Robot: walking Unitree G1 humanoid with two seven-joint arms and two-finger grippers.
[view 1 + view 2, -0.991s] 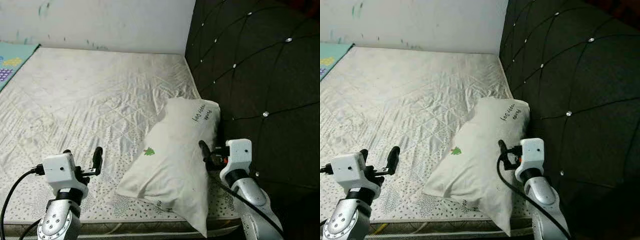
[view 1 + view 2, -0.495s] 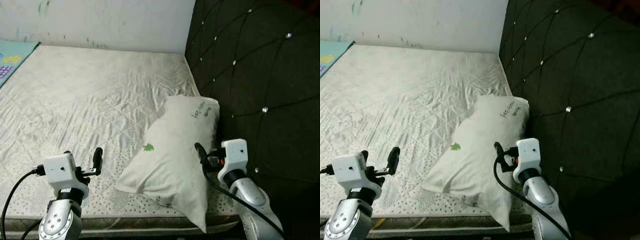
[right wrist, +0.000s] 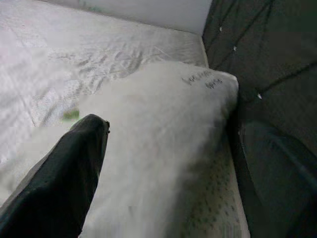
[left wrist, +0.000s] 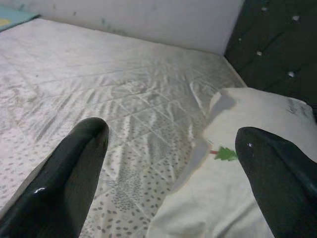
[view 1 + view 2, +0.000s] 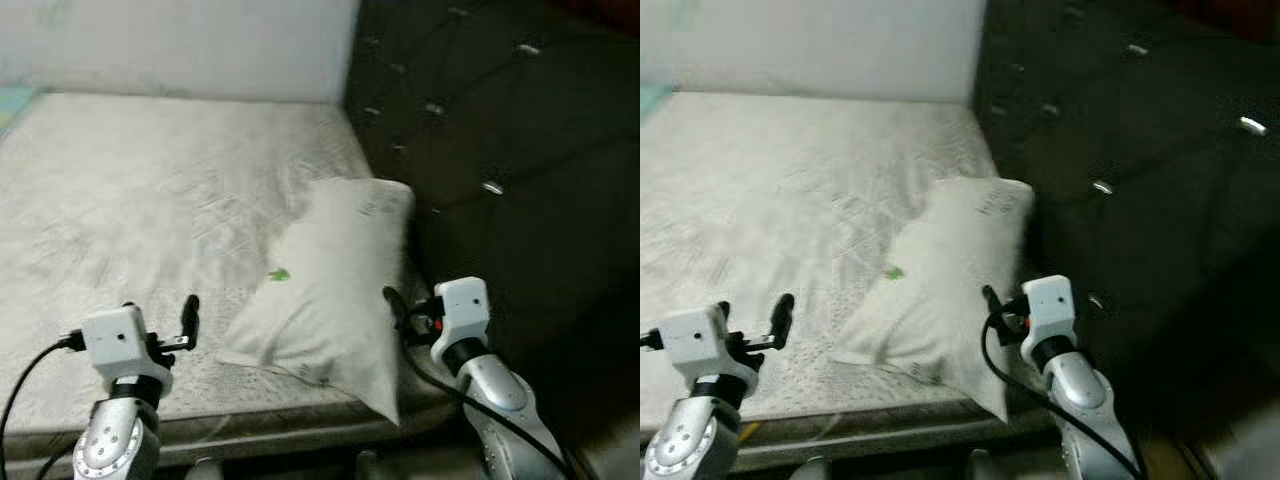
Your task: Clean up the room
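A white pillow with a small green tree print lies on the bare quilted mattress, its far end against the dark tufted headboard. My left gripper hovers open over the mattress's near edge, to the left of the pillow; in the left wrist view its fingers stand wide apart with the pillow ahead. My right gripper is open at the pillow's near right side, close to the headboard. In the right wrist view the pillow lies between the spread fingers.
A pale wall runs behind the bed. The mattress's front edge lies just below my grippers, with dark floor under it. A teal mat corner shows at the far left of the bed. Both eye views are blurred.
The whole picture has shifted and blurred, so the camera moved; the bed's front edge now shows higher up. Both grippers stay open, and the pillow has not moved on the mattress.
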